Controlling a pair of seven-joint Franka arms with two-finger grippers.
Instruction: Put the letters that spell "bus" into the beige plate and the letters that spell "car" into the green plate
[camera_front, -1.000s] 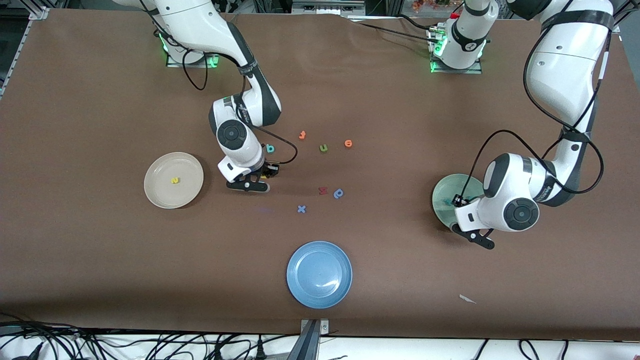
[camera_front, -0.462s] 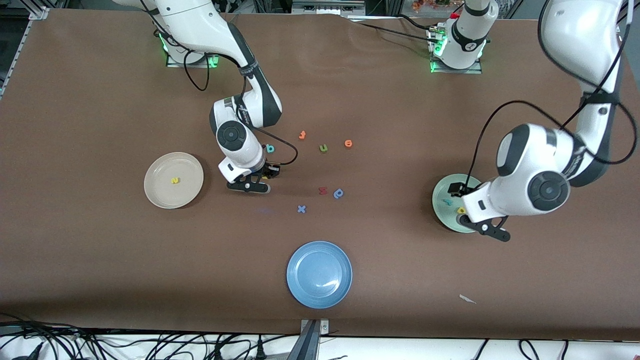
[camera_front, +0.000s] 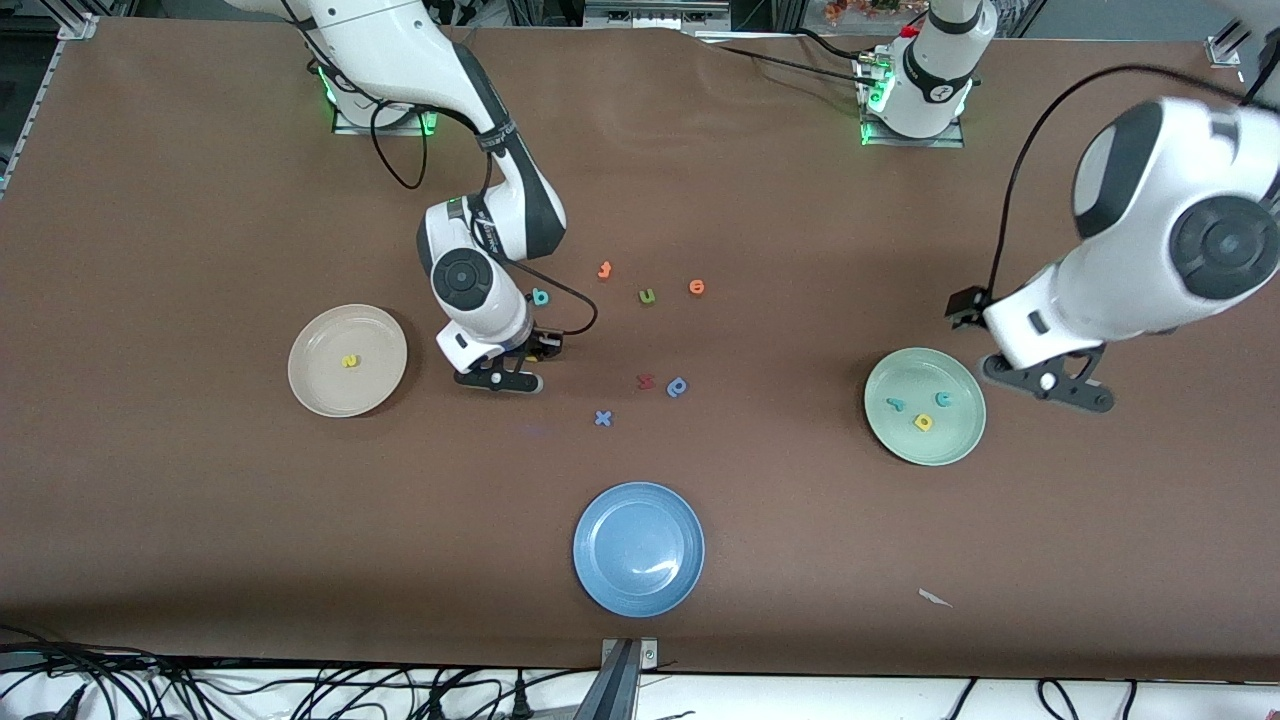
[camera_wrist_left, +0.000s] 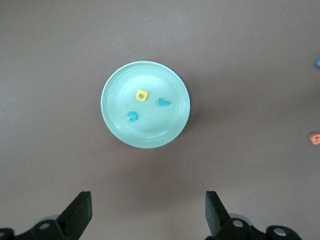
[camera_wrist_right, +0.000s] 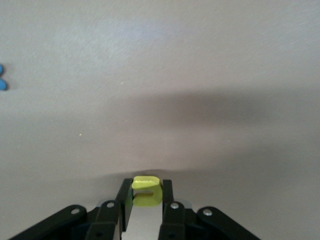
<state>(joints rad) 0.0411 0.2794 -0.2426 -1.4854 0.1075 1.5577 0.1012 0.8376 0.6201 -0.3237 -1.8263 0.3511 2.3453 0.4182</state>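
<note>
My green plate holds all of "car". My right end effector grips the yellow "u"; my left end effector hangs open above that plate.

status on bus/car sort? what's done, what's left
Done: the green plate holds the teal c, teal r and yellow a; the left gripper hangs open above it. The beige plate holds the yellow s. In hand: the right gripper is shut on the yellow u, over the table beside the beige plate. Left: the teal b, on the table.
</note>
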